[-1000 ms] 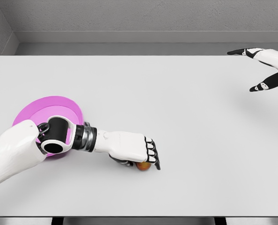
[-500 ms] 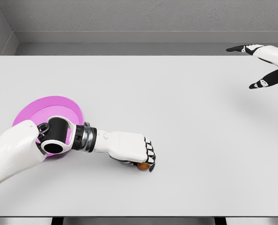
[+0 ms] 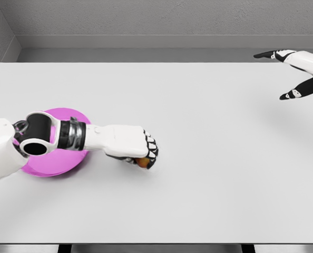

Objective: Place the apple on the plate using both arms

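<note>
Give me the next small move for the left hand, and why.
Probably carry it leftward toward the round pink plate. The left hand is curled around the small orange-red apple, which sits right of the plate over bare white table. The right hand hangs open at the far right, apart from the action.

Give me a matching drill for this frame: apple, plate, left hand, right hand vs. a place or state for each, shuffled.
Things:
1. apple
2. plate
3. left hand
4. right hand

Places or states:
A. pink, on the table's left side, partly hidden by the forearm
B. fingers spread, holding nothing, at the far right edge
C. only a small orange part shows under curled fingers
D. closed around the fruit, just right of the pink dish

Pairs: 1-C, 2-A, 3-D, 4-B
</note>
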`<state>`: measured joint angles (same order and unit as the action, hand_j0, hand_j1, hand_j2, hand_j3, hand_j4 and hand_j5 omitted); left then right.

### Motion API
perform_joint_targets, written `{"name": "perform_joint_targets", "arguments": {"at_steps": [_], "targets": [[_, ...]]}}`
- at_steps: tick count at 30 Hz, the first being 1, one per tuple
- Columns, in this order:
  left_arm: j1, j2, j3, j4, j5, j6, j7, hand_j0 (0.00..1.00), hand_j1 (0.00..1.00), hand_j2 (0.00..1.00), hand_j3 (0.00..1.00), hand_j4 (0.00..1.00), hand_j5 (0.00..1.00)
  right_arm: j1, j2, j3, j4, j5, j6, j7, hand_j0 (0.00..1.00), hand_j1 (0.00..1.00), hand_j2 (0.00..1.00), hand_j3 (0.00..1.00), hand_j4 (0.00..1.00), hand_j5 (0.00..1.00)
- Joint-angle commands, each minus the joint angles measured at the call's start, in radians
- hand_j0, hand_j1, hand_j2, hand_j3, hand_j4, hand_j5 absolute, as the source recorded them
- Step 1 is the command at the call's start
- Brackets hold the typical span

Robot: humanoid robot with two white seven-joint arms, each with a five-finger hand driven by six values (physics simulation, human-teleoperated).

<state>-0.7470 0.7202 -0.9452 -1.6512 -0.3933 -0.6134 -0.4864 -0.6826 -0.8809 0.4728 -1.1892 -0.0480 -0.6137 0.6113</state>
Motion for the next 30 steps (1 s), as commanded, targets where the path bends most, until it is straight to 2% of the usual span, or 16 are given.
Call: {"name": "perform_joint_targets", "arguments": {"at_steps": [1, 5, 6, 9, 12, 13, 14, 17, 18, 19, 21, 22, 24, 27, 28, 30], "targets": [[0.0, 0.133, 0.092, 0.002, 0.093, 0.002, 0.002, 0.39, 0.39, 0.39, 0.39, 0.39, 0.39, -0.003, -0.001, 0.0, 0.0, -0.007, 0.003, 0.0, 1.0, 1.0, 1.0, 1.0, 1.0, 1.0], [0.008, 0.285, 0.163, 0.024, 0.14, 0.002, 0.002, 0.39, 0.39, 0.39, 0.39, 0.39, 0.39, -0.015, -0.001, 0.0, 0.0, -0.007, 0.003, 0.0, 1.0, 1.0, 1.0, 1.0, 1.0, 1.0], [0.008, 0.314, 0.164, 0.059, 0.146, 0.002, 0.002, 0.39, 0.39, 0.39, 0.39, 0.39, 0.39, -0.018, -0.001, 0.0, 0.0, -0.007, 0.003, 0.0, 1.0, 1.0, 1.0, 1.0, 1.0, 1.0], [0.012, 0.32, 0.166, 0.151, 0.145, 0.002, -0.003, 0.41, 0.41, 0.41, 0.41, 0.41, 0.41, -0.023, -0.001, 0.0, 0.0, -0.007, 0.003, 0.0, 1.0, 1.0, 1.0, 1.0, 1.0, 1.0], [0.038, 0.321, 0.163, 0.159, 0.145, 0.002, -0.006, 0.44, 0.44, 0.44, 0.44, 0.44, 0.44, -0.025, -0.001, -0.002, 0.0, -0.007, 0.003, 0.0, 1.0, 1.0, 1.0, 1.0, 1.0, 1.0], [0.041, 0.321, 0.163, 0.159, 0.145, 0.002, -0.006, 0.47, 0.47, 0.47, 0.47, 0.47, 0.47, -0.025, -0.001, -0.002, -0.003, -0.007, 0.003, 0.0, 1.0, 1.0, 1.0, 1.0, 1.0, 1.0], [0.043, 0.32, 0.163, 0.16, 0.145, 0.002, -0.006, 0.56, 0.56, 0.56, 0.56, 0.56, 0.56, -0.025, -0.003, -0.002, -0.006, -0.007, 0.003, 0.0, 1.0, 1.0, 1.0, 1.0, 1.0, 1.0], [0.057, 0.317, 0.163, 0.16, 0.149, 0.002, 0.0, 0.92, 0.92, 0.92, 0.92, 0.92, 0.92, -0.023, -0.015, 0.0, -0.006, -0.007, 0.003, 0.0, 1.0, 1.0, 1.0, 1.0, 1.0, 1.0], [0.057, 0.318, 0.163, 0.162, 0.159, 0.002, 0.0, 1.0, 1.0, 1.0, 1.0, 1.0, 1.0, -0.023, -0.015, 0.0, -0.006, -0.007, 0.003, 0.0, 1.0, 1.0, 1.0, 1.0, 1.0, 1.0], [0.057, 0.32, 0.164, 0.169, 0.166, 0.002, 0.0, 1.0, 1.0, 1.0, 1.0, 1.0, 1.0, -0.023, -0.015, 0.0, -0.006, -0.007, 0.003, 0.0, 1.0, 1.0, 1.0, 1.0, 1.0, 1.0], [0.052, 0.317, 0.186, 0.258, 0.211, 0.002, 0.003, 1.0, 1.0, 1.0, 1.0, 1.0, 1.0, -0.018, -0.015, 0.0, -0.012, -0.007, 0.003, 0.0, 1.0, 1.0, 1.0, 1.0, 1.0, 1.0], [0.043, 0.309, 0.218, 0.33, 0.281, 0.002, 0.003, 1.0, 1.0, 1.0, 1.0, 1.0, 1.0, -0.017, -0.017, 0.0, -0.024, -0.007, 0.003, 0.0, 1.0, 1.0, 1.0, 1.0, 1.0, 1.0], [0.037, 0.291, 0.298, 0.424, 0.301, 0.002, 0.003, 1.0, 1.0, 1.0, 1.0, 1.0, 1.0, -0.015, -0.038, 0.0, -0.026, -0.007, 0.003, 0.0, 1.0, 1.0, 1.0, 1.0, 1.0, 1.0], [-0.005, 0.154, 0.321, 0.623, 0.294, 0.002, -0.003, 1.0, 1.0, 1.0, 1.0, 1.0, 1.0, -0.011, -0.053, -0.002, -0.026, -0.009, 0.003, 0.0, 1.0, 1.0, 1.0, 1.0, 1.0, 1.0], [-0.008, 0.137, 0.321, 0.654, 0.291, 0.002, -0.006, 1.0, 1.0, 1.0, 1.0, 1.0, 1.0, -0.011, -0.053, -0.002, -0.026, -0.007, 0.003, 0.0, 1.0, 1.0, 1.0, 1.0, 1.0, 1.0], [-0.009, 0.127, 0.319, 0.659, 0.291, 0.002, -0.006, 1.0, 1.0, 1.0, 1.0, 1.0, 1.0, -0.009, -0.053, -0.002, -0.027, -0.007, 0.003, 0.0, 1.0, 1.0, 1.0, 1.0, 1.0, 1.0]]}}
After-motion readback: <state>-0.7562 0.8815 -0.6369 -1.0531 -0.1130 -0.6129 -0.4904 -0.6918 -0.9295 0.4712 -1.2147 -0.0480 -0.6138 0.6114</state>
